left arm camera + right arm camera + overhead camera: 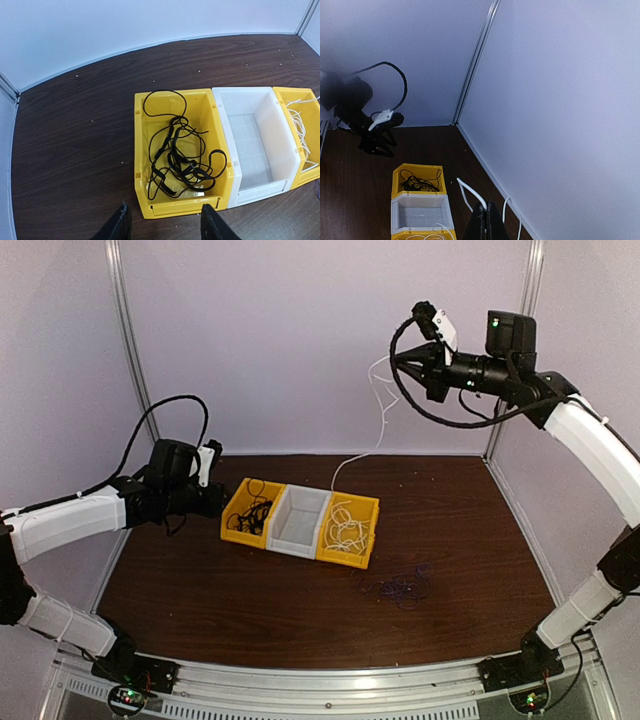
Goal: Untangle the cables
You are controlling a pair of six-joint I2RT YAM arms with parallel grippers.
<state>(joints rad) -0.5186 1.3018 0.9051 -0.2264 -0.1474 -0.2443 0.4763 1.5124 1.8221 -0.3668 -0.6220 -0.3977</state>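
The tabletop [480, 540] carries three bins in a row touching side by side: a left yellow bin [139, 150], a white bin [225, 135] and a right yellow bin [340, 558]. My right gripper [485, 222] is raised high over the far side, jaws pressed together on a strand of the white cable [345, 528]. The strand hangs slack from there down to the heap in the right yellow bin. My left gripper [165, 215] hovers low just beside the left yellow bin, jaws spread, holding nothing.

The black cable [180, 155] lies knotted inside that bin, and a dark purplish cable [402, 590] sits in a loose tangle on the tabletop, near the right yellow bin.

I judge all three light, limp and thin – likely to slip from a pinch, and any hard tug would tighten the knots or drag a bin along. For the black one I would take the open outer loop at the bin's far end – not the dense middle.
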